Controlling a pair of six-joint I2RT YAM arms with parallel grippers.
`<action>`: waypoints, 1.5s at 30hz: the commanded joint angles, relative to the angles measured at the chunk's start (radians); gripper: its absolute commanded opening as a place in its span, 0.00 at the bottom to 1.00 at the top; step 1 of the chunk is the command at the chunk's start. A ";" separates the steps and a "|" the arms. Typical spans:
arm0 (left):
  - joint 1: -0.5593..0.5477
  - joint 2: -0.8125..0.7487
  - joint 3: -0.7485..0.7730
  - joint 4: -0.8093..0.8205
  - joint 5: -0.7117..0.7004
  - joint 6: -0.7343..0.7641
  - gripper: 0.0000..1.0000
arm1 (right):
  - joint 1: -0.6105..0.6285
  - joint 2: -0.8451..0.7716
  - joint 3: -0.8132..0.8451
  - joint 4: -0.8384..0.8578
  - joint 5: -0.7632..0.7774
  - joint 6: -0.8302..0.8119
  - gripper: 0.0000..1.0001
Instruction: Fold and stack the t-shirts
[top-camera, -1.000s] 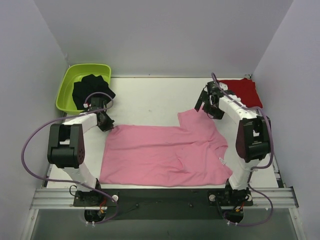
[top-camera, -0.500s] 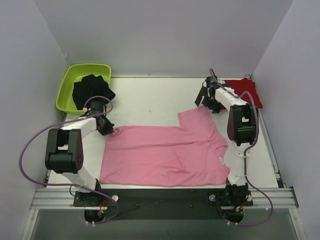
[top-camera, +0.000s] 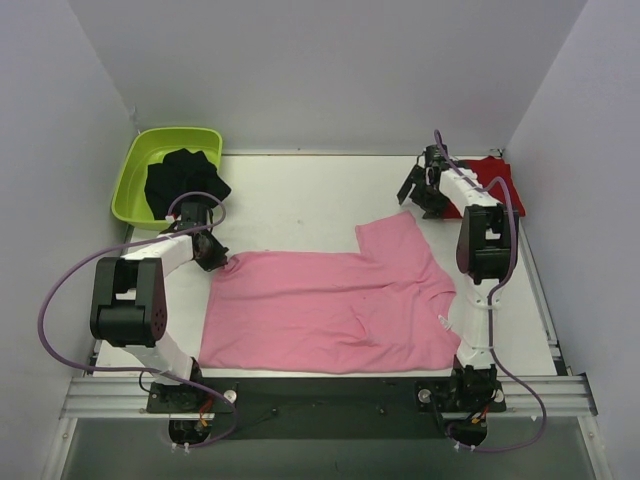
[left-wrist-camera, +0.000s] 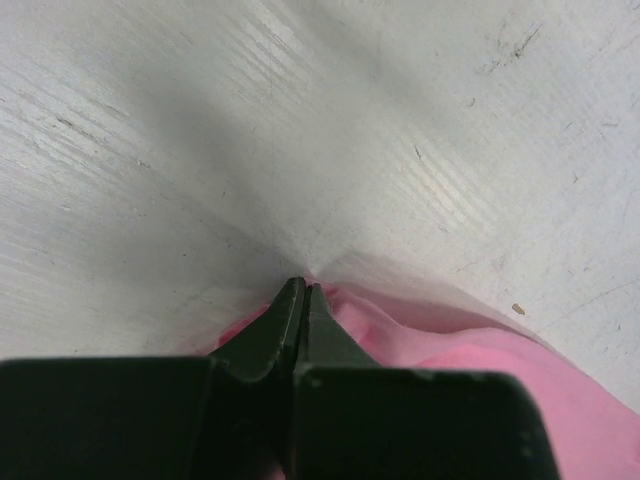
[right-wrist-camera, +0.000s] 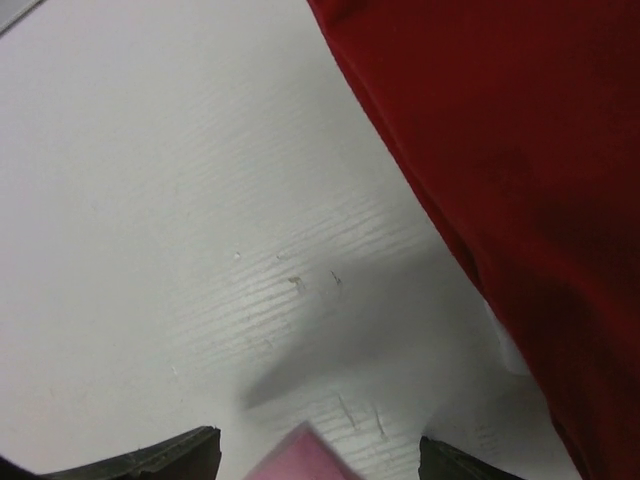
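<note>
Fingers of the left tool (left-wrist-camera: 303, 292) are pressed tight together, with no gap between them, pinching a puckered corner of the pink t-shirt (top-camera: 330, 310) right down at the counter (top-camera: 300, 200). That corner is the shirt's far left one. From it the shirt spreads flat across the near middle of the counter, with one sleeve reaching out toward the far right.

The right tool (top-camera: 418, 193) stands wide apart and grips nothing. In the right wrist view its two fingers (right-wrist-camera: 180, 458) sit at the bottom corners, with a pink tip of cloth showing between them. It hovers just past that sleeve, beside the red t-shirt (top-camera: 490, 180), which lies at the far right corner. A green tub (top-camera: 135, 180) holding dark cloth (top-camera: 185, 178) sits at the far left.
</note>
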 joint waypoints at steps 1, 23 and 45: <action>-0.002 -0.034 0.012 0.008 -0.013 0.001 0.00 | 0.007 0.013 0.024 -0.041 -0.045 0.020 0.75; -0.001 -0.038 0.003 0.007 -0.021 -0.004 0.00 | 0.027 -0.007 -0.094 -0.010 -0.067 0.037 0.20; 0.025 -0.132 0.155 -0.108 -0.038 0.050 0.00 | 0.025 -0.277 -0.198 0.020 -0.034 0.001 0.00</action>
